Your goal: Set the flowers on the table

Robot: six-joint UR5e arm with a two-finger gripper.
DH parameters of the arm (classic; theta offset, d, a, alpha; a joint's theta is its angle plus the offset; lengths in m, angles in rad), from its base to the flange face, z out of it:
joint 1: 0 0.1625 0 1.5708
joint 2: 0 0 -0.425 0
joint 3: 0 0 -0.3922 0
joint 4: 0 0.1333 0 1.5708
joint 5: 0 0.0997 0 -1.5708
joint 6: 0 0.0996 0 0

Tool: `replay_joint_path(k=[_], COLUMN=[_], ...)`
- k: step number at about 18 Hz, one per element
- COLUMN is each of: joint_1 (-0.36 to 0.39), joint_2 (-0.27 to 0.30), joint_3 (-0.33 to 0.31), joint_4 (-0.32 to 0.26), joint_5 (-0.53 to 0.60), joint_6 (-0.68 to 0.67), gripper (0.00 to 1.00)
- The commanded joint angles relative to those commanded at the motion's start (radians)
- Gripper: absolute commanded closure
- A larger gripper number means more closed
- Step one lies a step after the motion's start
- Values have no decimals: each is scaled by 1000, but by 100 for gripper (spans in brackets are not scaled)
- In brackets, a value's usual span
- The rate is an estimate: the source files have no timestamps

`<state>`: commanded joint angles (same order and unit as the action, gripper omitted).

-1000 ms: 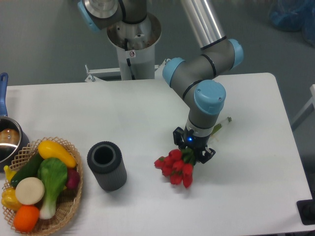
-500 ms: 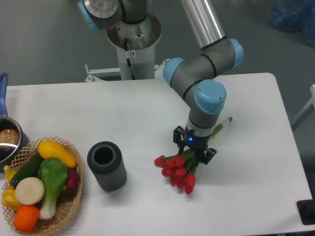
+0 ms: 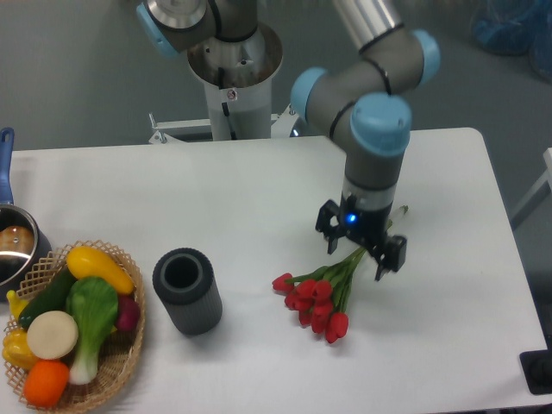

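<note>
At the far left edge of the worktop (image 3: 259,194) a metal pot (image 3: 13,246) with a blue handle shows only in part, and just beside it sits a wicker basket (image 3: 121,358) heaped with coloured vegetables; none of this belongs to the job. Further right stands a dark grey ribbed cylinder (image 3: 186,290), upright and open at the top, apart from everything else. Right of that cylinder lie the flowers (image 3: 316,298), red buds fanned toward the front edge and green stems running up and to the right, flat on the white surface and resting on nothing else. Above the stem end hangs the hand (image 3: 362,252), its two fingers spread wide with nothing between them, clear of the bunch rather than gripping it; whether a fingertip brushes a stem cannot be told. Judged from how things lie, the placing itself looks done: the bunch is down and released. What seems left is only for the arm to pull away.
</note>
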<state>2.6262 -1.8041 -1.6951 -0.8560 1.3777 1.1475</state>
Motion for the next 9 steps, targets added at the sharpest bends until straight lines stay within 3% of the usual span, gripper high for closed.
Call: replay_joint_path(k=[4,7,9], joint_1=[-9,-2,5], joint_2=[112,189,244], joint_3=[-5,-3,-6], joint_4=[-27,-141,-225], joint_5=[29,52,81], joint_6=[-2,35,136], gripper=[0,0,0])
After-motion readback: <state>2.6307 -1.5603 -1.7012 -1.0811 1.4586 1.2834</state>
